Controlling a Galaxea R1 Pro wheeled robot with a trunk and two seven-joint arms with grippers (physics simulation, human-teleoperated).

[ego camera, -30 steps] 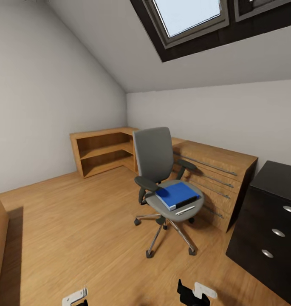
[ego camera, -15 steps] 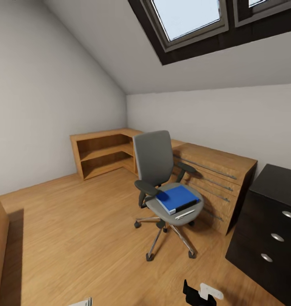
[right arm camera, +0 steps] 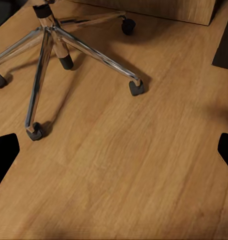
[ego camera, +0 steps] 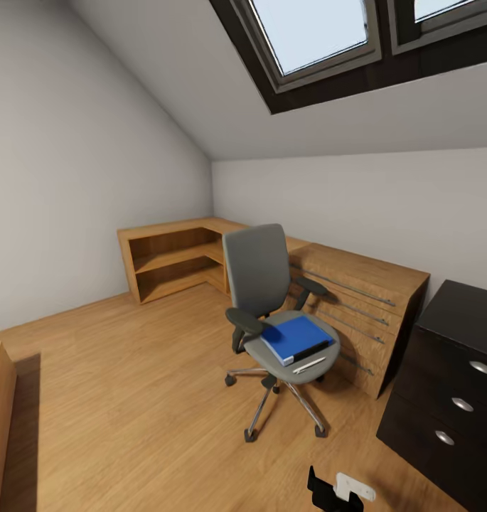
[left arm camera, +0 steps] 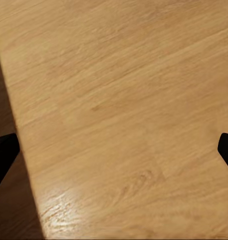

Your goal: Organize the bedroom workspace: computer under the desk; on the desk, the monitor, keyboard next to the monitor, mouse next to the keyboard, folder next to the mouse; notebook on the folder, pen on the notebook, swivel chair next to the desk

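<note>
Right gripper wide apart, holding nothing, well above the wood floor, short of the chair. Left gripper wide apart too, over bare floor. Blue folder flat on the seat of the swivel chair, white pen just beside it. Black drawer cabinet off to the right. Best to roll close, stop straight in front of the seat, then reach slow for the folder edge without bumping the chair.

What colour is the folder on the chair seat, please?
Bright blue folder with a white edge, clearest in the head view.
</note>
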